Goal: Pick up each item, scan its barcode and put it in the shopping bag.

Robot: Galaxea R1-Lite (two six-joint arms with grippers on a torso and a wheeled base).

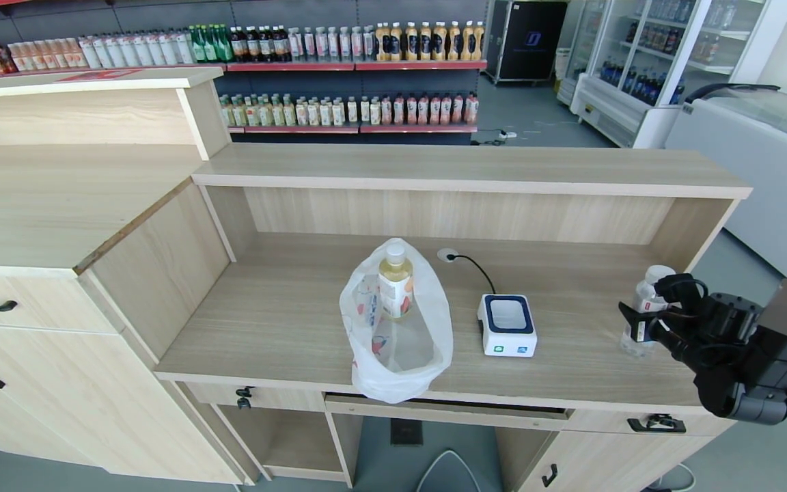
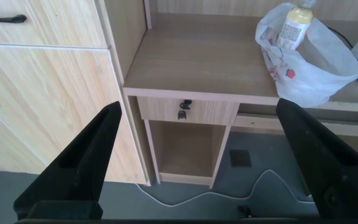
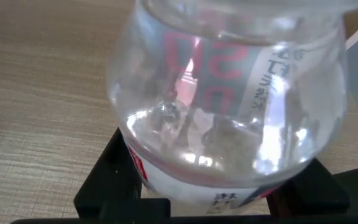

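our left gripper [image 2: 197,104] hangs wide open with nothing in it, off the front of the counter [image 1: 284,307], roughly at 8 o'clock from the shopping bag [image 1: 427,328]. the bag stands open with a yellow drink bottle [image 1: 395,283] upright inside. the scanner [image 1: 507,324] sits at 3 o'clock from the bag, window up. further toward 3 o'clock, our right gripper [image 1: 646,301] hugs the clear bottle [image 1: 641,307] on both sides. we judge the step is the lift: rise straight, keep the hold low and firm, then turn the label toward the scanner window. we cannot find the barcode, and the bottle's base shows below our fingers.
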